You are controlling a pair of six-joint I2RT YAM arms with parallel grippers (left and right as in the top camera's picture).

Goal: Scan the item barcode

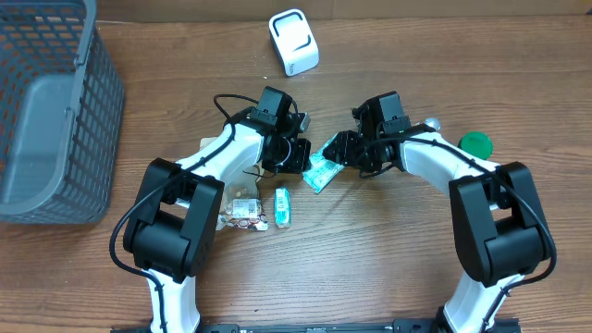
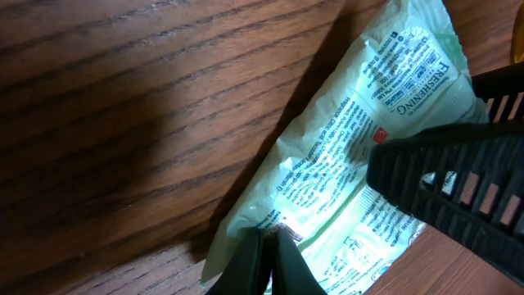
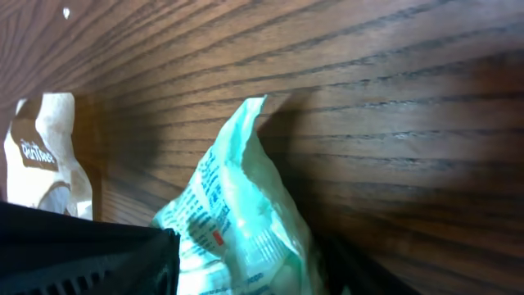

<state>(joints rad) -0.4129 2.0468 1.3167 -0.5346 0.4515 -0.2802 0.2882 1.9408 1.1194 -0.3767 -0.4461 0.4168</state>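
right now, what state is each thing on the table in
green packet, tilted, pinched at one edge by the left pincer
left pincer, shut on the green packet
right pincer, straddling the green packet, grip unclear
scanner, standing on the table, untouched
basket, upright, untouched
green lid, lying flat
small box, lying flat
snack bag, lying flat

A pale green crinkled plastic packet (image 3: 237, 213), printed with small text, sits inside the right gripper (image 3: 237, 274), touching its ribbed black finger (image 3: 82, 254). Beyond that finger a white-and-brown pouch (image 3: 41, 164) lies on the dark wood-grain table (image 3: 368, 98).
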